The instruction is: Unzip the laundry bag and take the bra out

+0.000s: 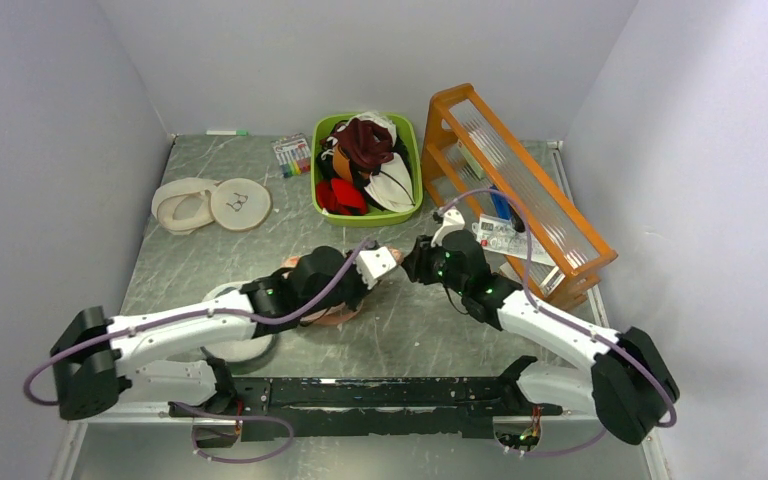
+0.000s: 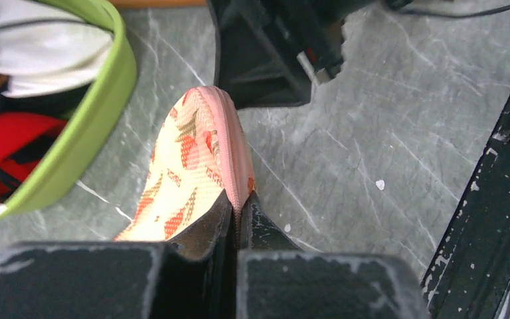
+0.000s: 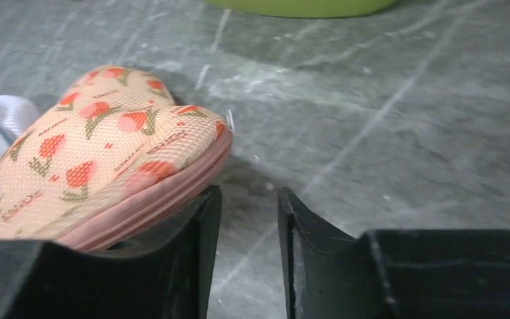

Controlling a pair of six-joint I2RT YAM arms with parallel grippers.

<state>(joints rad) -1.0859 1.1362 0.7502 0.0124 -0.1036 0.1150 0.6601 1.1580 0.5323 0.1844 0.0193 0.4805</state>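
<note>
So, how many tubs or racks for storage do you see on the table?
2. A green tub full of clothes stands at the far edge in the middle. An orange rack stands right of it. The arms could hide another.

Matt mesh-cloth laundry bag [image 3: 99, 159]; smooth grey table [image 3: 385, 119]
</note>
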